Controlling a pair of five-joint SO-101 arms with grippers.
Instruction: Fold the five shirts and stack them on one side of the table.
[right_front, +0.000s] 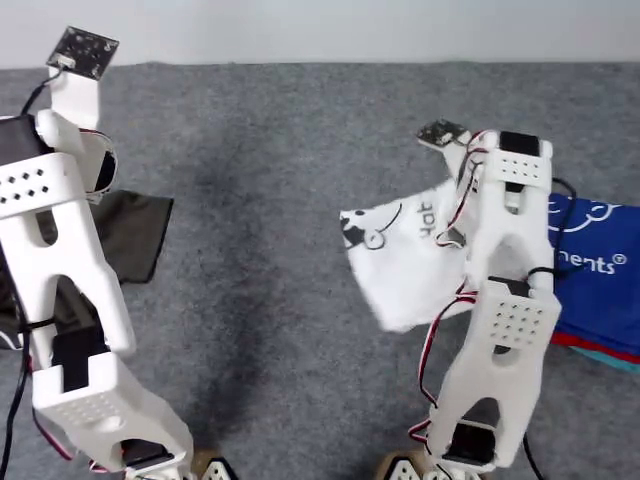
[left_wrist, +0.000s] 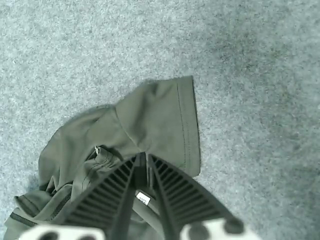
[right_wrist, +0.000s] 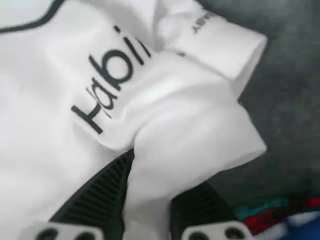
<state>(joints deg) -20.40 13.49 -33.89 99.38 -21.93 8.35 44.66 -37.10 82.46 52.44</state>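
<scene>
A dark green shirt (left_wrist: 150, 115) lies crumpled at the table's left edge, one sleeve spread flat (right_front: 135, 230). My left gripper (left_wrist: 142, 159) is above it, its fingers shut on nothing, well clear of the fabric. Right of centre, a white shirt (right_front: 405, 260) with black print lies partly lifted and rumpled. My right gripper (right_wrist: 162, 172) is shut on a fold of this white shirt (right_wrist: 100, 75), with cloth showing between its black fingers (right_wrist: 107, 195). A folded blue shirt (right_front: 595, 260) tops a stack at the right edge.
Red and teal layers (right_front: 600, 350) show under the blue shirt. Grey carpet-like table surface (right_front: 260, 200) lies bare between the two arms. The right arm (right_front: 505, 320) hides part of the white shirt. A pale wall runs along the table's far edge.
</scene>
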